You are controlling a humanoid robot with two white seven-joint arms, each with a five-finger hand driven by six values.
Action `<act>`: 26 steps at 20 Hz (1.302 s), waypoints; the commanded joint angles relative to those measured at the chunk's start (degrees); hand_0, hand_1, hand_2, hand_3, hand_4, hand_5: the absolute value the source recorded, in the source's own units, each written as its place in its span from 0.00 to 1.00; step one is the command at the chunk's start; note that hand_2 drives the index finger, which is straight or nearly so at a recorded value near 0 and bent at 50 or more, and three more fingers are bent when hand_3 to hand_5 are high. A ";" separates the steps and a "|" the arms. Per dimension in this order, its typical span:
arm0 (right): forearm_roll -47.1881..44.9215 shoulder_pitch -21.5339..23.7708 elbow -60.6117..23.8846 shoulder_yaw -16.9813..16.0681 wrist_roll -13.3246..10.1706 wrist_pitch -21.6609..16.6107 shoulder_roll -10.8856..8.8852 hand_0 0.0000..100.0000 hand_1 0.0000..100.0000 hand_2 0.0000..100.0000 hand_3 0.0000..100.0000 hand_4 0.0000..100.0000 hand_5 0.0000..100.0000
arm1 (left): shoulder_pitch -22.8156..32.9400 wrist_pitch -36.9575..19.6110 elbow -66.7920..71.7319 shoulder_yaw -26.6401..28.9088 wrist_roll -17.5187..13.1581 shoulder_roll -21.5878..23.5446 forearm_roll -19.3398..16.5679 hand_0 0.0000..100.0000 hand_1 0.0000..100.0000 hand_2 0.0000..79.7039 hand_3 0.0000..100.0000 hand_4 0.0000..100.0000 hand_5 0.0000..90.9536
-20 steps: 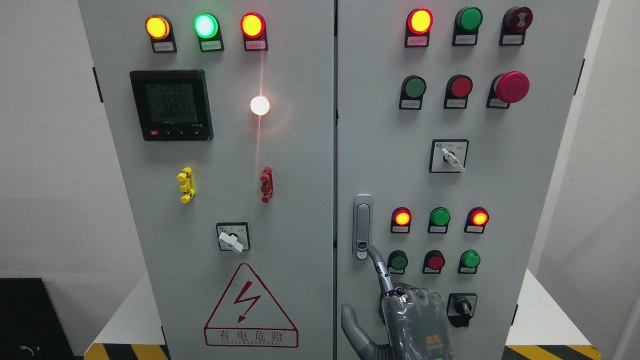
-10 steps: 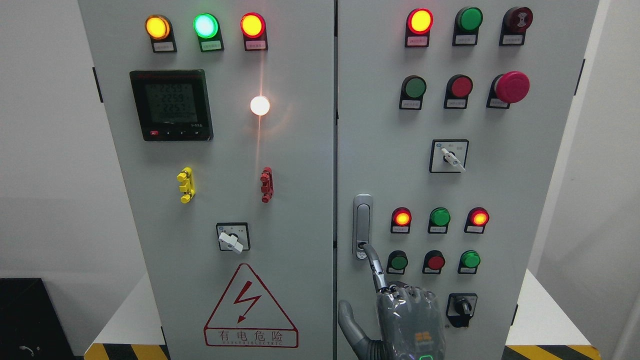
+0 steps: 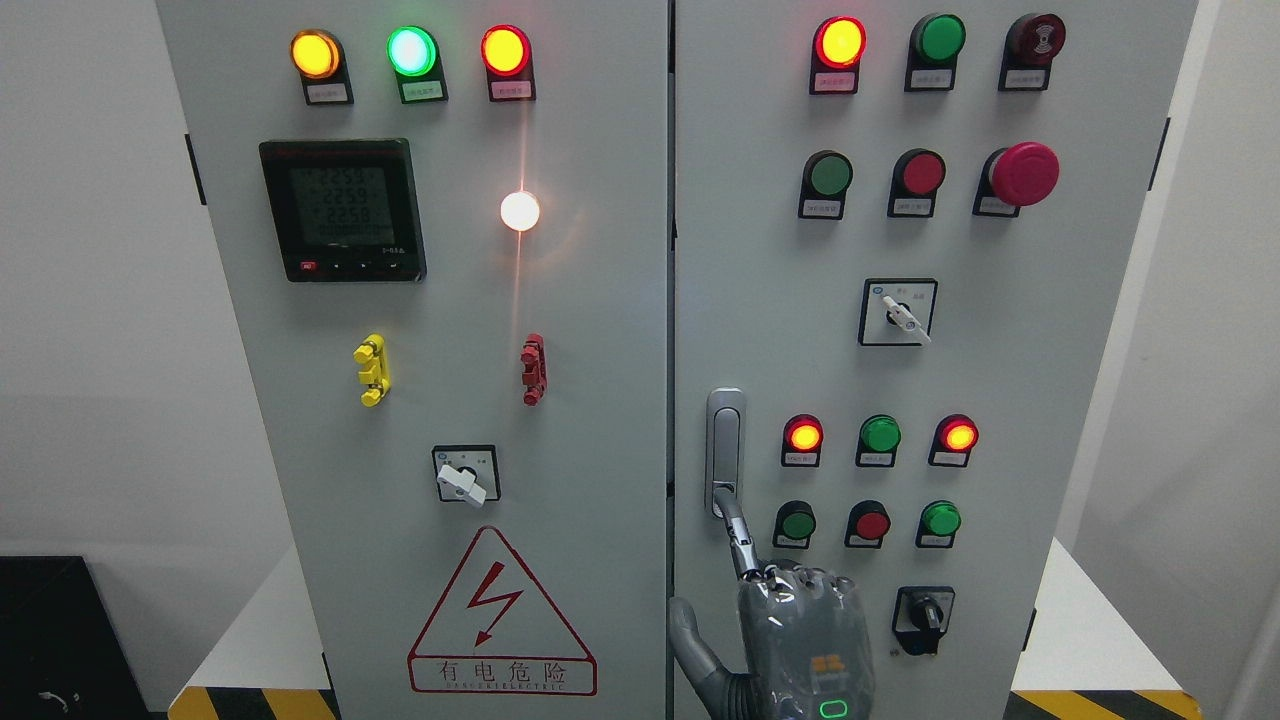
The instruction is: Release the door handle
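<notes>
Head view, low on the right door [image 3: 1000,380] of a grey cabinet: a slim upright door handle [image 3: 725,440] of bright brushed metal, rounded at the top, set flat against the painted sheet steel. Directly below it, the right hand [image 3: 800,635], rising from the bottom edge just right of the middle. Index finger [image 3: 738,535] stretched straight up and slightly leftward, tip touching the lower end of the handle (right over the lock part, now hidden). Remaining fingers curled into the palm, thumb [image 3: 686,635] splayed out to the left, nothing gripped. Dark grey jointed segments on the finger; back of the hand smooth, glossy and faintly crinkled, like a plastic wrap, with a small orange mark and a green-lit oval.

Just right of the handle, two rows of round domed lamps and buttons [image 3: 880,435] in red and green, each on a black bezel with a small label. Further down, a black rotary knob [image 3: 922,612] beside the knuckles.
</notes>
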 commanded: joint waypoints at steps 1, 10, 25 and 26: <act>0.51 -1.46 2.98 0.35 0.28 0.60 0.13 0.49 0.31 0.05 1.00 1.00 1.00 | 0.00 0.00 0.00 0.00 -0.04 0.00 0.00 0.12 0.56 0.00 0.00 0.00 0.00; 0.51 -1.37 3.95 0.52 0.28 0.95 -0.04 0.48 0.32 0.06 1.00 1.00 1.00 | 0.00 0.00 0.00 0.00 -0.04 0.00 0.00 0.12 0.56 0.00 0.00 0.00 0.00; 0.60 -2.43 4.83 0.35 0.28 2.36 0.04 0.48 0.33 0.06 1.00 1.00 1.00 | 0.00 0.00 0.00 0.00 -0.04 0.00 0.00 0.12 0.56 0.00 0.00 0.00 0.00; 0.60 -2.43 4.83 0.35 0.28 2.36 0.04 0.48 0.33 0.06 1.00 1.00 1.00 | 0.00 0.00 0.00 0.00 -0.04 0.00 0.00 0.12 0.56 0.00 0.00 0.00 0.00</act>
